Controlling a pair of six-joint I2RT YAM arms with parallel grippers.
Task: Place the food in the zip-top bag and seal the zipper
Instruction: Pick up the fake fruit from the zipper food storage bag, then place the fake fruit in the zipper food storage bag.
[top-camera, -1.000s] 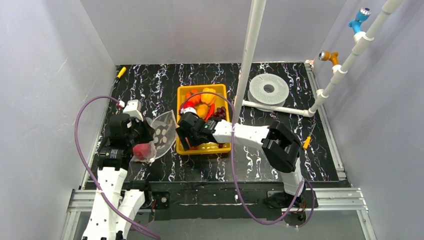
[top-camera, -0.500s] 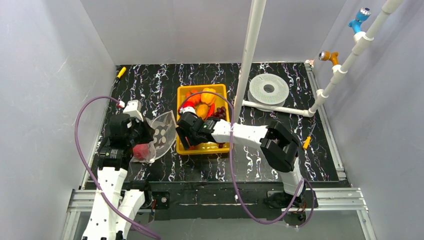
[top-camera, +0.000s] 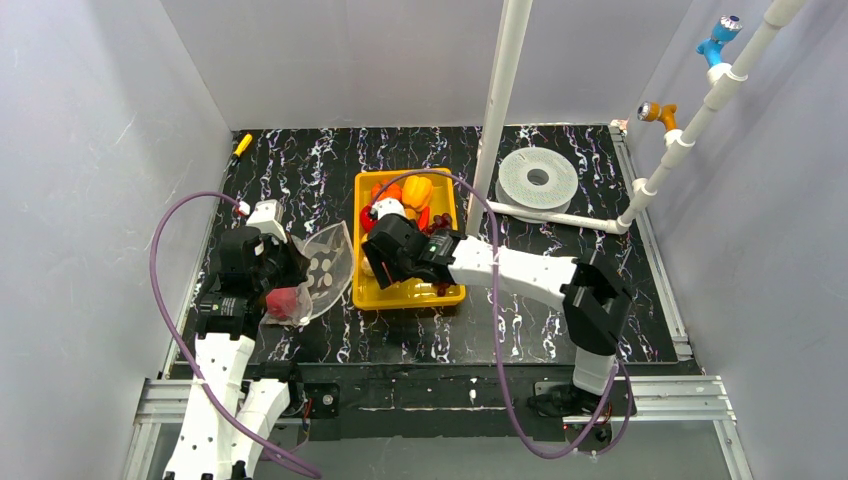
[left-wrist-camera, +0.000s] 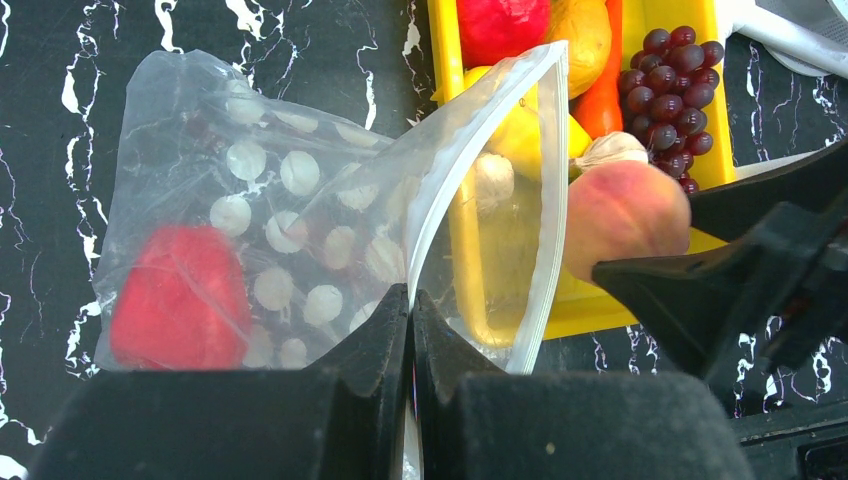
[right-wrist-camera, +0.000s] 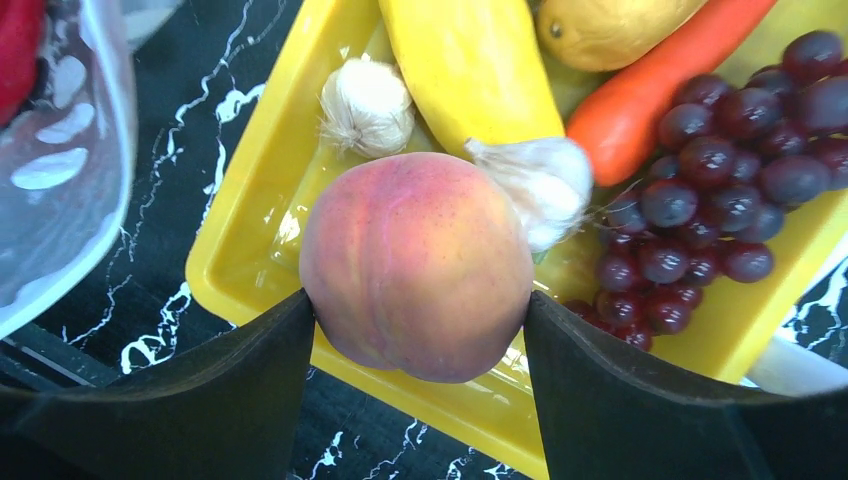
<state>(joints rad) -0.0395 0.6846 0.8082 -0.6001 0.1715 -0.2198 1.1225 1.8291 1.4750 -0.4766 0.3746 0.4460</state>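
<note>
The clear zip-top bag lies left of the yellow tray with a red fruit inside. Its mouth gapes toward the tray, and the zipper strip shows along the edge. My left gripper is shut on the near lip of the bag's mouth. My right gripper is shut on a peach, held over the tray's near left corner just right of the bag's mouth. Purple grapes, a carrot, a yellow vegetable and garlic bulbs lie in the tray.
A white upright pipe stands to the right of the tray, with a white disc to its right. Small yellow pieces lie at the far left and at the right. Grey walls close in three sides.
My right arm's elbow has swung to the right and its gripper has shifted a little farther over the tray. My left gripper and the bag have not moved.
</note>
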